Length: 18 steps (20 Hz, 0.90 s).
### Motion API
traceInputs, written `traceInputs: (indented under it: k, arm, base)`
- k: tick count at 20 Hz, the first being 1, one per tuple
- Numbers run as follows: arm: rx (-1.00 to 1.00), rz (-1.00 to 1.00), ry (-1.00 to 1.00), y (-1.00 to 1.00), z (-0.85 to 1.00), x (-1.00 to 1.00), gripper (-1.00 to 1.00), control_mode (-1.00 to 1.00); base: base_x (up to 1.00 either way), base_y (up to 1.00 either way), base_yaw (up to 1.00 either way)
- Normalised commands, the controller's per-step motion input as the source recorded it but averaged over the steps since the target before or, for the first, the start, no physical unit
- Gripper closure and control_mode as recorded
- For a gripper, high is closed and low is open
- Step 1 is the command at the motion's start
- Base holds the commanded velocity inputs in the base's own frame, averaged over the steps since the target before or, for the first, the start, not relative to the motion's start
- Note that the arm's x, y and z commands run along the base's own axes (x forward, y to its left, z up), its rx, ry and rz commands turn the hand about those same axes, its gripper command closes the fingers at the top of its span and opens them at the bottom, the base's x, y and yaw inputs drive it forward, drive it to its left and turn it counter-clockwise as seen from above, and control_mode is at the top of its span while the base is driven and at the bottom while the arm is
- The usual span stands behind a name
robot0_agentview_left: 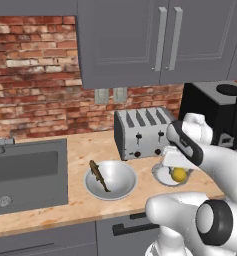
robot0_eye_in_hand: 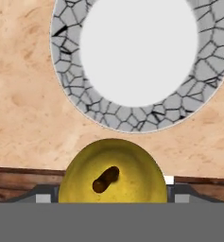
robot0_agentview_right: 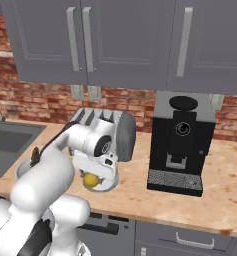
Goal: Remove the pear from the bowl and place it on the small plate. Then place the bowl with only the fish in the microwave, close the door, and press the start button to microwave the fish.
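Note:
The yellow pear (robot0_agentview_left: 179, 175) sits between the fingers of my gripper (robot0_agentview_left: 177, 169), which is shut on it just above the small plate (robot0_agentview_left: 160, 176). In the hand view the pear (robot0_eye_in_hand: 112, 176) shows stem-up at the bottom, and the plate (robot0_eye_in_hand: 137, 47) with its crackled grey rim lies beyond it on the counter. From the right the pear (robot0_agentview_right: 91, 180) hangs over the plate's (robot0_agentview_right: 109, 186) near-left part. To the plate's left stands the wide bowl (robot0_agentview_left: 121, 176), and the thin brown fish (robot0_agentview_left: 99, 175) lies in it. The microwave and its door are out of view.
A grey toaster (robot0_agentview_left: 140, 132) stands right behind bowl and plate. A black coffee machine (robot0_agentview_right: 182, 142) is to the right, a sink (robot0_agentview_left: 25, 175) to the left. Grey cabinets (robot0_agentview_left: 140, 40) hang overhead. The counter's front edge runs close below the plate.

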Motion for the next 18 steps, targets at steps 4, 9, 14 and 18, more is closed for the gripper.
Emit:
traceInputs:
  k: [4, 9, 14, 18]
  arm:
    - [0.0, -0.02, 0.0, -0.03, -0.3, 0.44, 1.0, -1.0]
    - [-0.07, -0.02, -0.03, -0.01, -0.55, 0.32, 1.0, -1.0]
    - [-0.1, -0.04, -0.05, 0.0, -0.41, 0.19, 1.0, -1.0]
    - [0.0, -0.02, 0.0, 0.0, -0.11, 0.13, 1.0, -1.0]
  base:
    - [0.0, 0.0, 0.0]
    - [0.0, 0.0, 0.0]
    - [0.0, 0.0, 0.0]
    - [0.0, 0.0, 0.0]
